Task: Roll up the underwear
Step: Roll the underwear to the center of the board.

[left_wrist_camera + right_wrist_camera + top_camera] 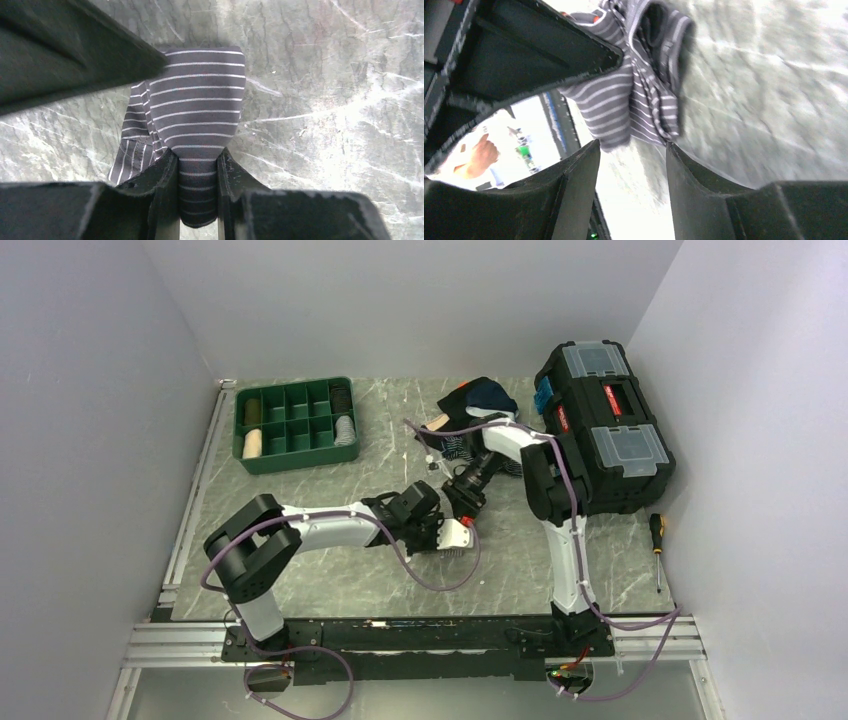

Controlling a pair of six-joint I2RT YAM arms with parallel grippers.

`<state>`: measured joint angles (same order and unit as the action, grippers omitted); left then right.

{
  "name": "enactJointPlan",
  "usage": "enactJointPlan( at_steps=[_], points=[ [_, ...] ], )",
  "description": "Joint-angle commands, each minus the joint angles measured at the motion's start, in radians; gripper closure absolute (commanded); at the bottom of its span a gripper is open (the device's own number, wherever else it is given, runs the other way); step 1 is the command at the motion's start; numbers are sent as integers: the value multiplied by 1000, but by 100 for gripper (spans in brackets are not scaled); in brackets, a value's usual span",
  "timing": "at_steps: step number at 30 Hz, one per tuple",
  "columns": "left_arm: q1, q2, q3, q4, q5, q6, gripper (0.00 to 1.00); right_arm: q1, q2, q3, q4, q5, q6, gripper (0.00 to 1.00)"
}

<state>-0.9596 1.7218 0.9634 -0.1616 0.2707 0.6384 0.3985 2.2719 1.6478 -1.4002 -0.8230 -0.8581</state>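
- The underwear was grey cloth with thin white stripes, folded up into a narrow, bunched bundle.
- One end sat pinched in the left gripper; the rest stretched out over the marbled table.

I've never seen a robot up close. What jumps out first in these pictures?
Two arms meet over the middle of the table: the left gripper pinches the underwear, a bunched striped cloth, and the right gripper stands open beside it. Behind, a big black toolbox sits at the right rear and a green tray at the left rear.
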Motion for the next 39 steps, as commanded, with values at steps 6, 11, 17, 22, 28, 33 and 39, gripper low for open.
enactJointPlan(
  at_steps=[6,11,17,22,28,33,39],
  points=[
    [100,114,33,-174,264,-73,100,-138,-267,-89,116,44,-13,48],
    [186,180,131,-263,388,-111,100,-165,-446,-218,291,76,119,48],
    [304,323,272,-414,562,-179,100,-165,-636,-335,501,156,259,48],
    [378,457,397,-563,705,-183,100,-126,-770,-448,630,221,270,46],
    [430,605,532,-709,786,-187,100,25,-829,-545,716,353,258,45],
    [439,641,567,-719,774,-217,100,151,-812,-583,765,461,233,44],
    [441,657,575,-719,765,-228,100,249,-770,-574,785,541,193,41]
  ],
)
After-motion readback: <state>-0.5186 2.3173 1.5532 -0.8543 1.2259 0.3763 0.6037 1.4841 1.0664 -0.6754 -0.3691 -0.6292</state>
